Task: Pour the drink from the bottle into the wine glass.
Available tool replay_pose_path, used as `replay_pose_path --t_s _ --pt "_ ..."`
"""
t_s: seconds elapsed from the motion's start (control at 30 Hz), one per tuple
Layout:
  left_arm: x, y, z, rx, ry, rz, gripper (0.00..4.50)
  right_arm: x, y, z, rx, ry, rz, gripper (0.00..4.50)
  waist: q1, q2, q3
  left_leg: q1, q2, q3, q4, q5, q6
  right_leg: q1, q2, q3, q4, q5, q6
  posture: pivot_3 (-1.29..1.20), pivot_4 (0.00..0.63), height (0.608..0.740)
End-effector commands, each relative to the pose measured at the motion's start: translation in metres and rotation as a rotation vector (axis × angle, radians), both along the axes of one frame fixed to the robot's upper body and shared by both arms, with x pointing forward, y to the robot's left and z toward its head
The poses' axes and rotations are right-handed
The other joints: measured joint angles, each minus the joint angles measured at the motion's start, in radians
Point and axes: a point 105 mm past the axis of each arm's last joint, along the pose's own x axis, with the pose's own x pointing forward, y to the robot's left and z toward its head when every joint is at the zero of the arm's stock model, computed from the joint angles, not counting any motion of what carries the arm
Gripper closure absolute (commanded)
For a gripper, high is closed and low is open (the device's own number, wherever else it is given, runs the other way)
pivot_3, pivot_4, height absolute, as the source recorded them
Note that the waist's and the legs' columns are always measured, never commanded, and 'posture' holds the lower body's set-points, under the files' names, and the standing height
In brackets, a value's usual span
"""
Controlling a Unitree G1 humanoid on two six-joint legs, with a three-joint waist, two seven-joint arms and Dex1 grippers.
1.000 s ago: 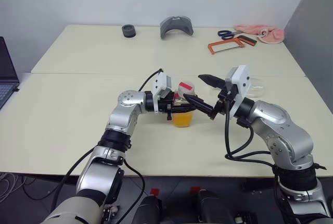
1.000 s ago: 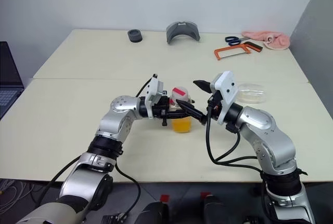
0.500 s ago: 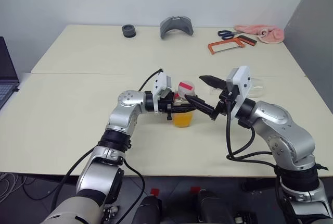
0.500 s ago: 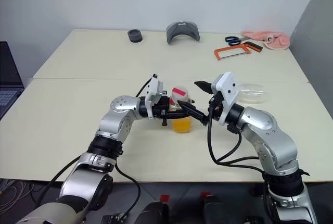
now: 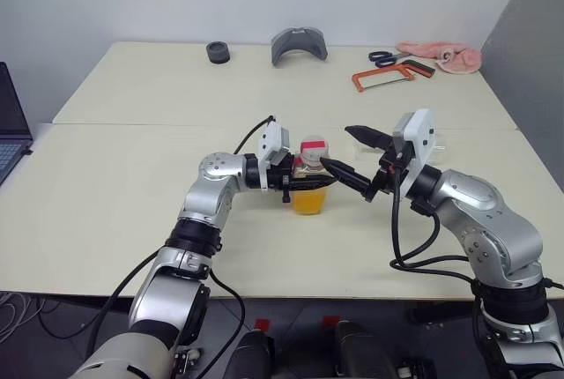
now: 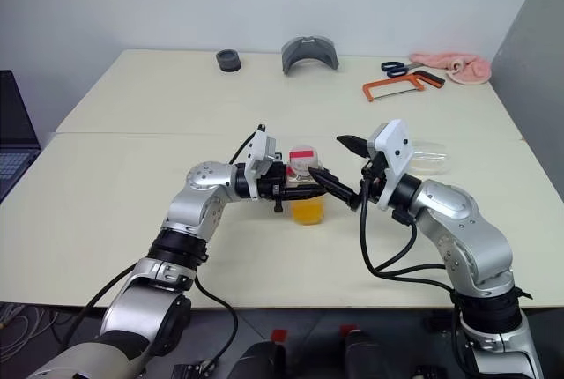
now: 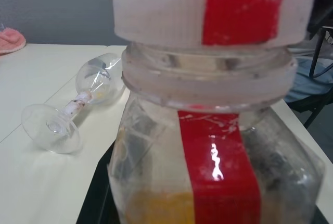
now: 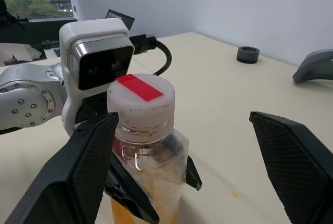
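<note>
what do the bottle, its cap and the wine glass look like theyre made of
Bottle: probably thin clear plastic, glossy; its wall looks creased and dented near the shoulder.
Cap: matte white plastic, faint ribbing on its side, a red strip across the top.
Wine glass, lying on its side: clear, smooth, with sharp glints; glass or hard clear plastic, cannot tell.

one bottle (image 5: pixel 309 187) of orange drink (image 5: pixel 308 201), one wine glass (image 7: pixel 73 110) lying on its side, two grippers, left (image 5: pixel 298 176) and right (image 5: pixel 351 154), one orange hacksaw (image 5: pixel 383 76), one pair of blue-handled scissors (image 5: pixel 382 58), one pink cloth (image 5: pixel 442 55), one black ring (image 5: pixel 218 51), one grey curved thing (image 5: pixel 299 45), one laptop (image 5: pixel 11 125)
</note>
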Motion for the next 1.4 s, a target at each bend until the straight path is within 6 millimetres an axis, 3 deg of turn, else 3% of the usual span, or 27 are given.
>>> replay_pose_path --t_s 0.03,0.27,0.53,0.93,1.4 --pt "-0.002 -0.003 0.015 -0.022 -0.067 -0.019 2.90 -0.006 -0.003 0.009 0.005 -0.032 0.007 0.21 0.000 0.000 0.000 0.000 0.000 0.000 0.000 0.000 0.000 0.000 0.000 0.000 0.000 0.000 0.000 0.00 0.150 0.740" --pt "-0.001 -0.004 0.015 -0.025 -0.069 -0.013 2.90 -0.023 0.007 0.006 0.001 0.010 0.116 0.21 0.000 0.000 0.000 0.000 0.000 0.000 0.000 0.000 0.000 0.000 0.000 0.000 0.000 0.000 0.000 0.00 0.150 0.740" --pt "0.000 -0.004 0.018 -0.034 -0.075 -0.010 2.90 -0.027 0.005 0.003 -0.014 0.034 0.149 0.21 0.000 0.000 0.000 0.000 0.000 0.000 0.000 0.000 0.000 0.000 0.000 0.000 0.000 0.000 0.000 0.00 0.150 0.740" --pt "-0.002 -0.004 0.019 -0.039 -0.076 -0.017 2.90 -0.026 -0.001 0.008 0.000 0.041 0.152 0.00 0.001 0.000 0.000 0.000 0.000 0.000 0.000 0.000 0.000 0.000 0.000 0.000 0.000 0.000 0.000 0.00 0.150 0.740" --pt "-0.009 -0.009 0.022 -0.039 -0.067 -0.066 2.90 -0.013 0.016 0.017 -0.012 0.032 0.170 0.00 0.001 0.000 0.000 0.000 0.000 0.000 0.000 0.000 0.000 0.000 0.000 0.000 0.000 0.000 0.000 0.00 0.150 0.740"
